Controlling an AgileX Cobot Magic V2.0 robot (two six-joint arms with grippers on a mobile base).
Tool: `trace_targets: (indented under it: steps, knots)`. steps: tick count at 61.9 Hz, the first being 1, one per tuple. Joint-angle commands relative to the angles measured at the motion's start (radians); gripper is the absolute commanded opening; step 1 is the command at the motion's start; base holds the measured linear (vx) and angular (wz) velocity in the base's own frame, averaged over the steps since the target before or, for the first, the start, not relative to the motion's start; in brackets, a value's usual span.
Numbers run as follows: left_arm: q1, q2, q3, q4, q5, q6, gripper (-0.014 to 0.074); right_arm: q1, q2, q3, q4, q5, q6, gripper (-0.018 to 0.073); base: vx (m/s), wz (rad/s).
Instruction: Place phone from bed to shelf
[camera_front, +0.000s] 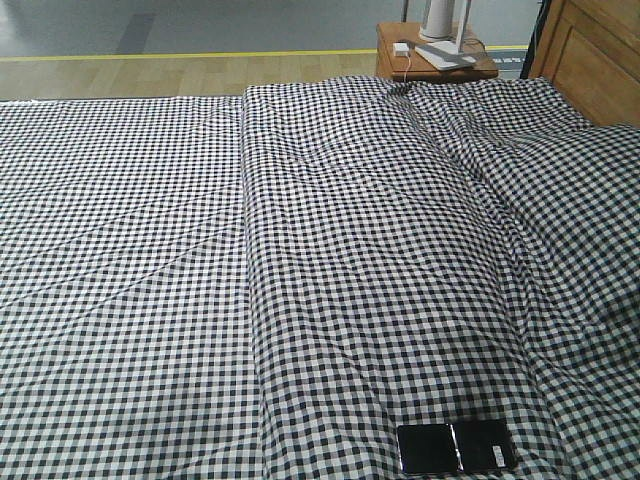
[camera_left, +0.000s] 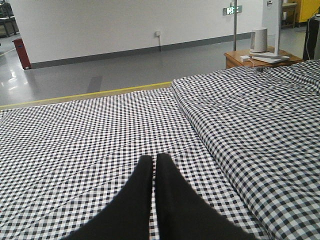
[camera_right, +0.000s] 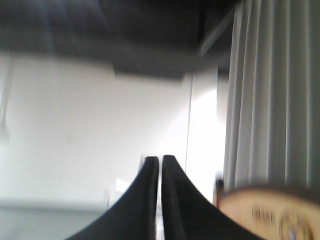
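The phone is a thin glossy black slab with a seam across its middle and a small white sticker near its right end. It lies flat on the bed, at the near edge, right of centre, in the front view. Black-and-white gingham covers the bed, and its brown headboard stands at the far right. My left gripper is shut and hovers over the bed's cloth, holding nothing. My right gripper is shut and empty, pointing up at a blurred white wall. No arm shows in the front view. The shelf is out of view.
A small reddish-brown nightstand stands past the bed's far corner, with a white appliance and a white charger on it. A fold in the bedding runs down the bed. Grey floor with a yellow line lies beyond. Grey curtains hang at right.
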Motion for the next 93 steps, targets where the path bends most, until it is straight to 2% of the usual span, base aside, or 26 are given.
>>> trace_targets:
  steps: [1,10,17,34,41,66,82,87,93]
  knots:
    - [-0.006,-0.005,-0.023,-0.009,-0.077,-0.006,0.0001,-0.002,0.115,-0.112,-0.008,0.069,0.011,0.0037,0.00,0.00]
    - [-0.006,-0.005,-0.023,-0.009,-0.077,-0.006,0.0001,-0.002,0.237,-0.185,-0.007,0.148,0.011,0.0118,0.00,0.00]
    - [-0.006,-0.005,-0.023,-0.009,-0.077,-0.006,0.0001,-0.002,0.292,-0.189,-0.006,0.164,0.011,0.0218,0.00,0.00]
    - [-0.006,-0.005,-0.023,-0.009,-0.077,-0.006,0.0001,-0.002,0.334,-0.189,-0.004,0.187,0.011,0.0610,0.00,0.00]
    - [-0.006,-0.005,-0.023,-0.009,-0.077,-0.006,0.0001,-0.002,0.334,-0.189,-0.004,0.187,0.011,0.0720,0.00,0.00]
    - [-0.006,-0.005,-0.023,-0.009,-0.077,-0.006,0.0001,-0.002,0.342,-0.189,-0.005,0.184,0.006,0.0673,0.00,0.00]
    - [-0.006,-0.005,-0.023,-0.009,-0.077,-0.006,0.0001,-0.007,0.432,-0.325,-0.011,0.501,0.017,0.0672,0.00,0.00]
    - [-0.006,-0.005,-0.023,-0.009,-0.077,-0.006,0.0001,-0.036,0.484,-0.403,-0.011,0.574,0.040,0.0672,0.00,0.00]
    - [-0.006,-0.005,-0.023,-0.009,-0.077,-0.006,0.0001,-0.106,0.547,-0.479,-0.011,0.650,0.057,0.0672,0.00,0.00]
